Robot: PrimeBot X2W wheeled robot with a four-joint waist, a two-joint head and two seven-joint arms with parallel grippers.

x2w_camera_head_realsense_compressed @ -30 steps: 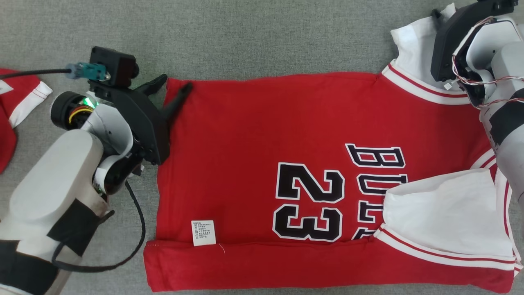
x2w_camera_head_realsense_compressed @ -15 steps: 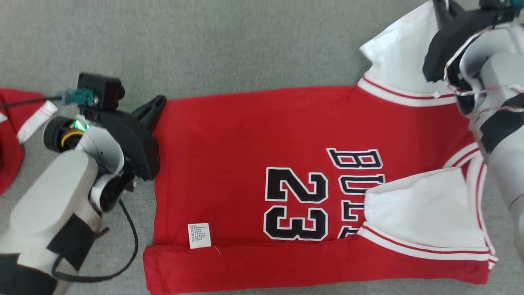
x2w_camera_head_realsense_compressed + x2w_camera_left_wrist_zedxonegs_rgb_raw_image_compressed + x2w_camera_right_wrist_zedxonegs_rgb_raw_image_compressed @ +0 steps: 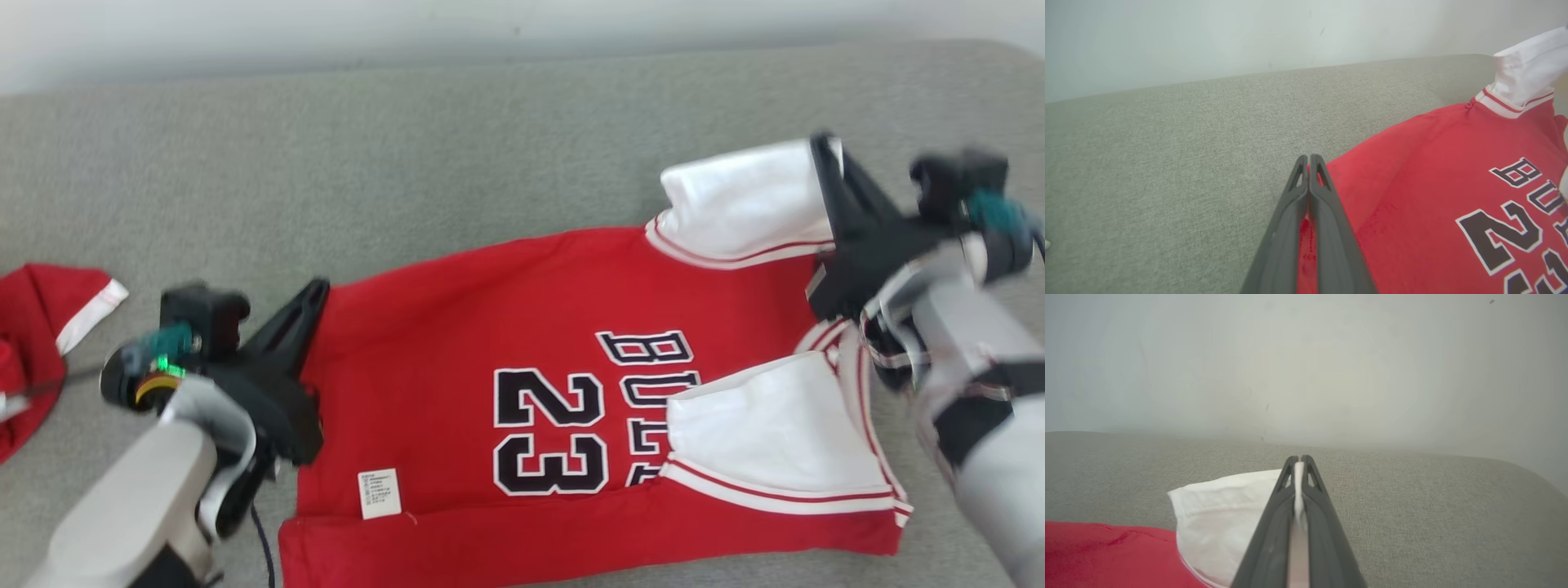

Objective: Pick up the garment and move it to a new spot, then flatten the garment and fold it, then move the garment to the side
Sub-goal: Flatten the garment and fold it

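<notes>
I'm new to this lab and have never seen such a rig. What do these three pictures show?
A two-armed robot folding laundry. The wide picture comes from its head camera, looking down; the other two come from cameras on each wrist, looking along the dark jaws. A red number 23 jersey lies on a grey cushioned surface, with another red garment at the far left. The left jaws are shut on the jersey's hem corner; the right jaws are shut on its white sleeve.

Red garment (image 3: 441, 327): black, white-edged number "23" (image 3: 549, 431) on the front. Collar-side of the 23: letters "BUL" (image 3: 649, 349), the rest hidden under a white sleeve (image 3: 759, 433). Hem-side of the 23: white care label (image 3: 380, 493), print too small to read.
</notes>
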